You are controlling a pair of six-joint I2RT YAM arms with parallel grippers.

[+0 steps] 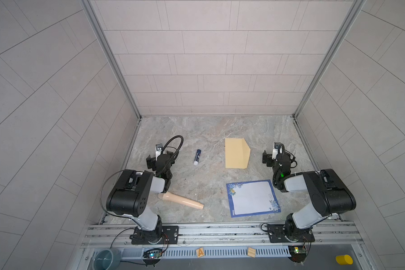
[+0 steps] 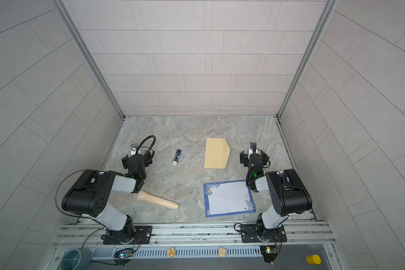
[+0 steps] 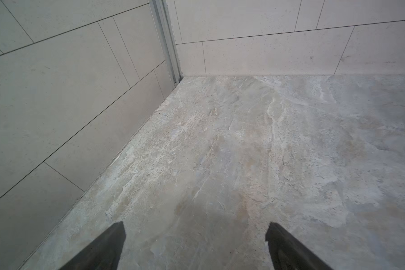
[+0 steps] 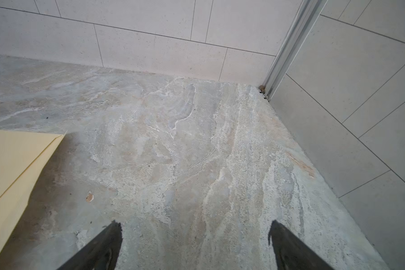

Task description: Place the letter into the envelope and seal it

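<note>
Top views, both: the letter [image 1: 252, 198] lies flat on the worktop [image 1: 208, 131], near and right of centre. The envelope [image 1: 237, 153] lies flat farther back, apart from the letter, with its angled flap pointing right. A glue stick [image 1: 197, 157] lies left of the envelope. A beige tapered cylinder [image 1: 181, 199] lies near left, one end under my left arm.

Left wrist view: my left hand [image 3: 195, 230] has its fingers apart, with only bare worktop between them. Right wrist view: my right hand [image 4: 195, 228] also has its fingers apart and holds nothing. The envelope's flap edge lies just beside it.

Step in hand: none begun, in my judgement. The letter is outside the envelope and the flap is unsealed.

Next move, as I judge it:
1. Pick up the letter. It lies flat, so an edge must be lifted first.
2. Fold it, as it looks larger than the envelope.
3. Hold the envelope open with my other hand.

Not resolved:
- The right wrist view cuts off most of the envelope.
- I cannot make out the envelope's opening or any mark on it.
- I cannot tell the cylinder's purpose.
</note>
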